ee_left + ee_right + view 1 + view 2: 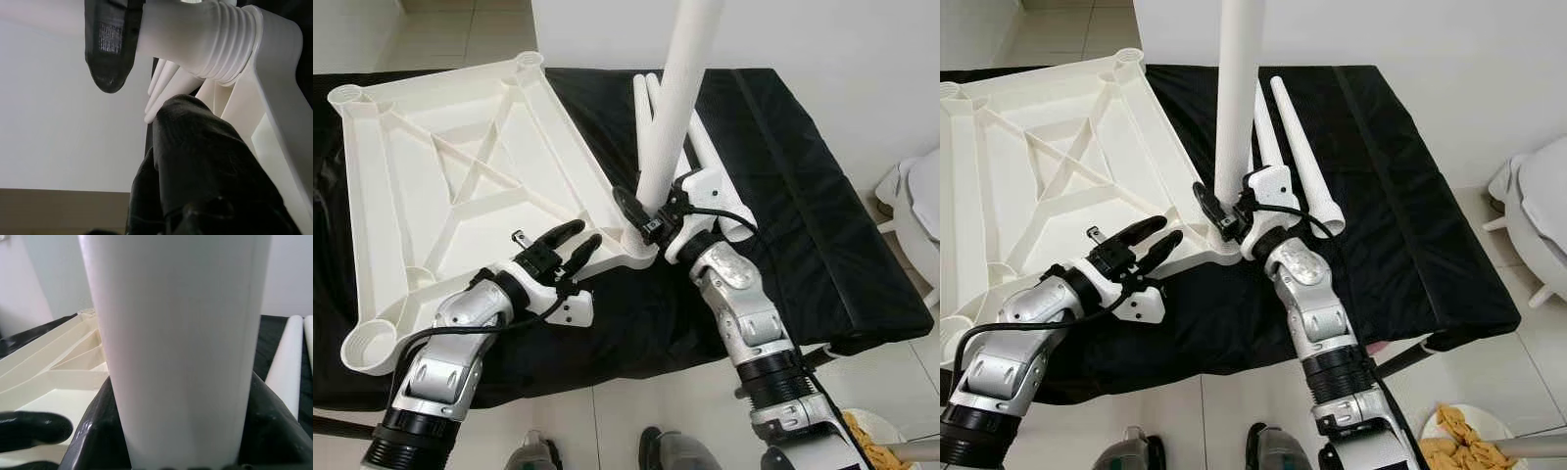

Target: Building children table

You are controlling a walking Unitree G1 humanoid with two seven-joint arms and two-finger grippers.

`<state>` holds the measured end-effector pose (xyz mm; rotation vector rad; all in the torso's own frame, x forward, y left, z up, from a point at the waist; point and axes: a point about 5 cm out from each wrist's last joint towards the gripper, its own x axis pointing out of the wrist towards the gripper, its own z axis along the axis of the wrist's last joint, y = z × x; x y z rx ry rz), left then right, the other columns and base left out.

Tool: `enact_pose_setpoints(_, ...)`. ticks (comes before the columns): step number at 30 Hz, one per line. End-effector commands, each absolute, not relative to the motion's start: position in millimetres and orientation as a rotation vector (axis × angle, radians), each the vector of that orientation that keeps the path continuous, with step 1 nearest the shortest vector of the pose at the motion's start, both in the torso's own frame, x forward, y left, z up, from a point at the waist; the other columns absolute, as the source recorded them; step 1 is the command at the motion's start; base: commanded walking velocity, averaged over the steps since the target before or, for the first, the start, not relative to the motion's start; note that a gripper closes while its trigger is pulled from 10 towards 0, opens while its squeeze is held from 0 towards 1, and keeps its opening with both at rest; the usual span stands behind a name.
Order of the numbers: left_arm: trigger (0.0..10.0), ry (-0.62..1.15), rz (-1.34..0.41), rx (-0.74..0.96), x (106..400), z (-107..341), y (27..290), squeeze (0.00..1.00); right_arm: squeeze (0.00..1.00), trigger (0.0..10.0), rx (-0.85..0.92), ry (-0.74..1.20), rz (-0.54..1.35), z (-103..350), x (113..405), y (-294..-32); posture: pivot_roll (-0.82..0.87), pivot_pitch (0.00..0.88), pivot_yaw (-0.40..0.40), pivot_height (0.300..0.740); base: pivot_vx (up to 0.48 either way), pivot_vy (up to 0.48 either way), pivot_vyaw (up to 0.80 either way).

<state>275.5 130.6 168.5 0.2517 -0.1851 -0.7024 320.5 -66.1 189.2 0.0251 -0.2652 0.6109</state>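
I've got the white plastic kids' table top (pixel 460 186) lying upside down, ribs up, on a black cloth (pixel 783 176) over the tabletop. R gripper (pixel 651 211) has its jaws clamped round a white table leg (pixel 677 93), holding it upright w/ its lower end at the near-right corner socket (pixel 222 46) of the upturned top. R wrist cam: leg (pixel 176 347) sits between the black fingers (pixel 274 426), close up.

L gripper (pixel 576 243) is at the near edge of the top, just beside that same corner, jaws narrowly parted, holding nothing as far as I can see; fingertips touch or nearly touch the rim, can't tell which. L wrist cam shows the ribbed socket collar w/ the leg going in.

Three spare white legs (pixel 1298 152) lie side by side on the cloth behind the R gripper. White-tiled floor (pixel 636 421) below; a plate of snacks (pixel 1464 436) sits at lower right.
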Motion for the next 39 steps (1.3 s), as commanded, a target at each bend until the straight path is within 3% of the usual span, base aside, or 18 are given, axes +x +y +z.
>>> enact_pose_setpoints(1, 10.0, -0.162, -0.734, 0.244, 271.1, 165.1, 130.5, 0.0, 0.0, 10.0, 0.024, -0.126, 0.562, 161.1, 322.2, -67.8, 0.04, 0.149, -0.019, 0.74, 0.0, 0.0, 0.0)
enact_pose_setpoints(17, 10.0, -0.161, -0.718, 0.239, 268.9, 165.8, 132.3, 0.0, 0.0, 10.0, 0.035, -0.169, 0.417, 166.6, 325.4, -63.5, 0.05, 0.165, -0.029, 0.74, 0.0, 0.0, 0.0)
enact_pose_setpoints(29, 10.0, -0.162, -0.706, 0.232, 268.6, 166.5, 132.2, 0.0, 0.0, 10.0, 0.088, -0.2, 0.135, 169.6, 327.6, -68.5, 0.05, 0.16, -0.036, 0.74, 0.0, 0.0, 0.0)
enact_pose_setpoints(39, 10.0, -0.165, -0.709, 0.225, 268.5, 167.0, 130.1, 0.0, 0.0, 10.0, 0.078, -0.21, 0.019, 174.7, 332.1, -69.8, 0.05, 0.157, -0.038, 0.74, 0.0, 0.0, 0.0)
